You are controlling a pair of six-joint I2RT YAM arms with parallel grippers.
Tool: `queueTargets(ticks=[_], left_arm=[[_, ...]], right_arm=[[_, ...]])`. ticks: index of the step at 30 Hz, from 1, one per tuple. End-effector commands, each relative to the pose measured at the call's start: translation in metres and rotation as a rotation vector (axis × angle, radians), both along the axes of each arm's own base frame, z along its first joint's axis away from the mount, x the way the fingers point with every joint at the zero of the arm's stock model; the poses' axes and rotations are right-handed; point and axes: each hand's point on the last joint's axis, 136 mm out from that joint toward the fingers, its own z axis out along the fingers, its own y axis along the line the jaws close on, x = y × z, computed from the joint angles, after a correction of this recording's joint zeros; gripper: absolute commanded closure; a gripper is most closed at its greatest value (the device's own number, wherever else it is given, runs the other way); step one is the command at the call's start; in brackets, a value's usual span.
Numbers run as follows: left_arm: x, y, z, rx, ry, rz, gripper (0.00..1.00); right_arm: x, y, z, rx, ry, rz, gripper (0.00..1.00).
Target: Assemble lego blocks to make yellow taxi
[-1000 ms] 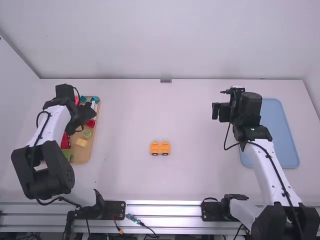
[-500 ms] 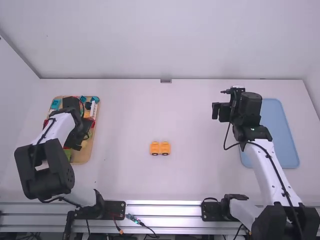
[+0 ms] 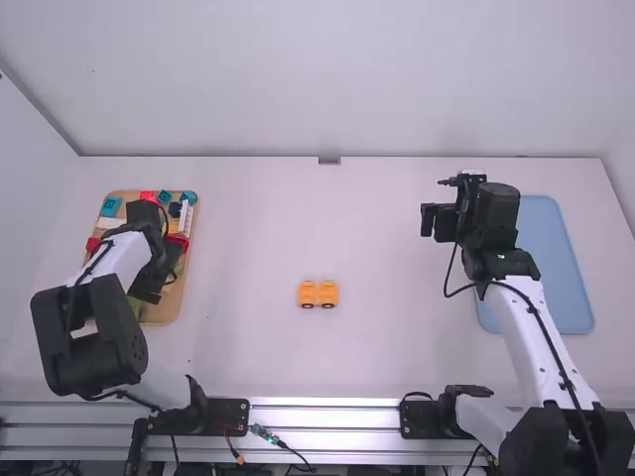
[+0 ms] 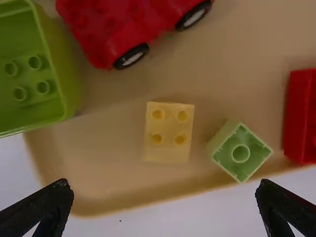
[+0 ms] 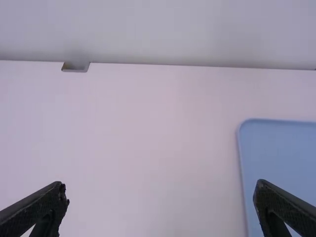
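White counter [image 3: 248,248] below, left gripper [image 4: 164,182] and right gripper [image 5: 161,183] spread, I judge the central yellow block [image 4: 169,132] light, stiff, best pinched across its sides.

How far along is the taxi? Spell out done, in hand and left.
Done, it seems: an orange body on wheels stands mid-table. In hand: nothing; the left gripper is open over the wooden tray, the right gripper open and empty too. Left: the yellow block lies in the tray, not on the body, so fitting it is probably next.
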Motion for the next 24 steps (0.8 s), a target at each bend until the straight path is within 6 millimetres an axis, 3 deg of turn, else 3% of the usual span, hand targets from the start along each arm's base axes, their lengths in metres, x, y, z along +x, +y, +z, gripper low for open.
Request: queueTargets(ticks=[1,8,14,19,24], left_arm=[[-0.001,0.000,0.000,-0.034,0.010,-0.090,0.01],[-0.019,0.026,0.000,-0.057,0.015,0.005,0.01],[-0.015,0.031,-0.005,-0.141,-0.011,-0.067,0.09],[-0.019,0.037,-0.010,-0.115,0.040,-0.015,0.01],[-0.014,0.036,-0.014,-0.148,0.055,-0.009,0.00]], right_arm=[[0.003,0.001,0.016,0.004,-0.038,0.001,0.01],[0.002,0.001,0.015,0.005,-0.033,0.001,0.00],[0.003,0.003,0.017,0.013,-0.042,0.012,0.01],[0.003,0.005,0.017,0.019,-0.041,0.023,0.01],[0.003,0.005,0.017,0.019,-0.041,0.023,0.01]])
